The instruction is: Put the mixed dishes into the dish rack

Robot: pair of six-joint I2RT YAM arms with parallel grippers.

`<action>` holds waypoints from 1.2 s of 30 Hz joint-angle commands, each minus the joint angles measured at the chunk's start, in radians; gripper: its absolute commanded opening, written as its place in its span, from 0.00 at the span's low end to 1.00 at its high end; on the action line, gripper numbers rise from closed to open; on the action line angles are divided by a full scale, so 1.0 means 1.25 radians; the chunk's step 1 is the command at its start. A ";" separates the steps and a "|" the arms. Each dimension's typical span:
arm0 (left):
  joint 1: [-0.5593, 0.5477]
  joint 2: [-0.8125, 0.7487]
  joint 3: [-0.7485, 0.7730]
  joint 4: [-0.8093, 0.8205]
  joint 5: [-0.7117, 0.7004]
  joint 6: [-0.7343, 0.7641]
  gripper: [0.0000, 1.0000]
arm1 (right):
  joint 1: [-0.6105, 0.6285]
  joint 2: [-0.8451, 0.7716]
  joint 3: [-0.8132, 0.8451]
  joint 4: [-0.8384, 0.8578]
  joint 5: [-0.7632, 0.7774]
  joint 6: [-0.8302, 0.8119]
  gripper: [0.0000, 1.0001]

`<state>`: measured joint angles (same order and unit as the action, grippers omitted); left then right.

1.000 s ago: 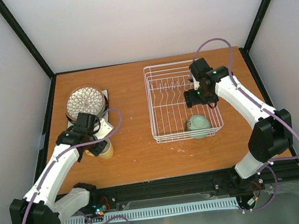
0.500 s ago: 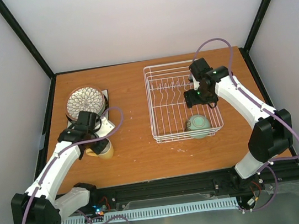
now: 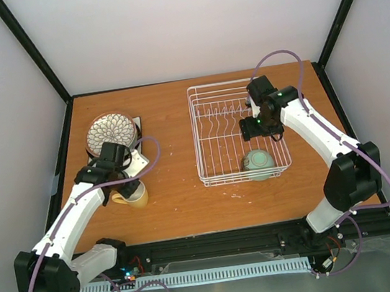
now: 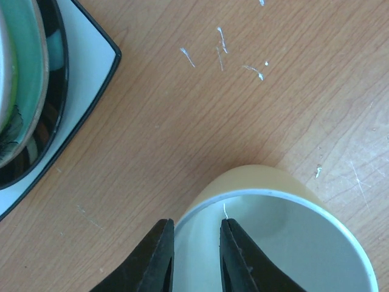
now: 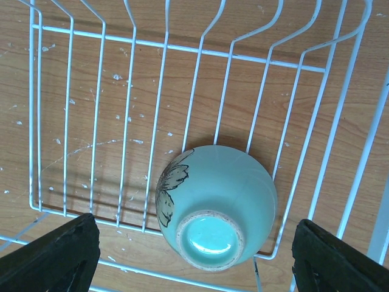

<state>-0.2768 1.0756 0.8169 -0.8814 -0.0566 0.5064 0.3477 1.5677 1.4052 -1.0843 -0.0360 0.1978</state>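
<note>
The yellow mug [image 3: 135,193] stands upright on the table at the left, white inside [image 4: 285,243]. My left gripper [image 3: 128,182] is over its far rim. The jaws are narrowly apart, one finger [image 4: 159,255] outside the wall and one inside [image 4: 194,226]. The pale mint-green bowl [image 3: 259,163] lies upside down in the near right corner of the white wire dish rack [image 3: 195,133]. It also shows in the right wrist view [image 5: 216,204]. My right gripper [image 3: 259,128] hangs wide open above the rack [image 5: 182,50], over the bowl [image 5: 194,246]. The dark-rimmed plate [image 3: 111,134] tops a stack on the white square plate [image 4: 85,67].
A green plate edge [image 4: 23,67] shows in the stack, beyond the mug. The rack's upright prongs [image 3: 220,117] stand in its far half. Black frame posts and grey walls close in the table on the left, right and back.
My left gripper has shifted slightly towards the far side over the mug. The mug, the bowl and the right arm have not moved.
</note>
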 commanded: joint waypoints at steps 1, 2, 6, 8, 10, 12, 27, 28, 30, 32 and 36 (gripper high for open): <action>0.004 -0.002 -0.019 0.011 0.022 0.004 0.23 | 0.003 0.007 0.004 -0.005 -0.005 -0.013 0.86; 0.004 -0.002 -0.024 0.013 0.028 0.003 0.23 | 0.003 0.007 0.004 -0.005 -0.004 -0.014 0.86; 0.004 -0.001 -0.046 0.022 0.042 0.003 0.23 | 0.003 0.009 0.005 -0.007 -0.007 -0.016 0.85; 0.004 -0.005 -0.060 0.030 0.045 0.004 0.23 | 0.003 0.010 0.002 -0.007 -0.008 -0.018 0.85; 0.004 -0.008 -0.075 0.039 0.050 0.005 0.22 | 0.003 0.012 0.000 -0.006 -0.011 -0.019 0.85; 0.004 -0.013 -0.072 0.042 0.040 0.002 0.23 | 0.003 0.015 0.000 -0.006 -0.012 -0.021 0.85; 0.004 -0.020 -0.006 0.012 -0.030 0.015 0.31 | 0.003 0.010 -0.007 -0.004 -0.024 -0.024 0.85; 0.005 -0.026 0.002 0.009 -0.035 0.015 0.31 | 0.003 0.011 -0.007 -0.004 -0.026 -0.024 0.85; 0.004 -0.032 0.027 -0.006 -0.036 0.012 0.33 | 0.003 0.012 -0.004 -0.005 -0.030 -0.024 0.85; 0.004 -0.039 0.052 -0.022 -0.036 0.010 0.34 | 0.003 0.011 -0.004 -0.004 -0.035 -0.023 0.85; 0.004 -0.054 0.071 -0.030 -0.059 0.024 0.37 | 0.003 0.011 -0.004 -0.004 -0.044 -0.023 0.85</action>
<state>-0.2756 1.0409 0.8524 -0.8948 -0.0940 0.5106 0.3477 1.5818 1.4033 -1.0843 -0.0715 0.1791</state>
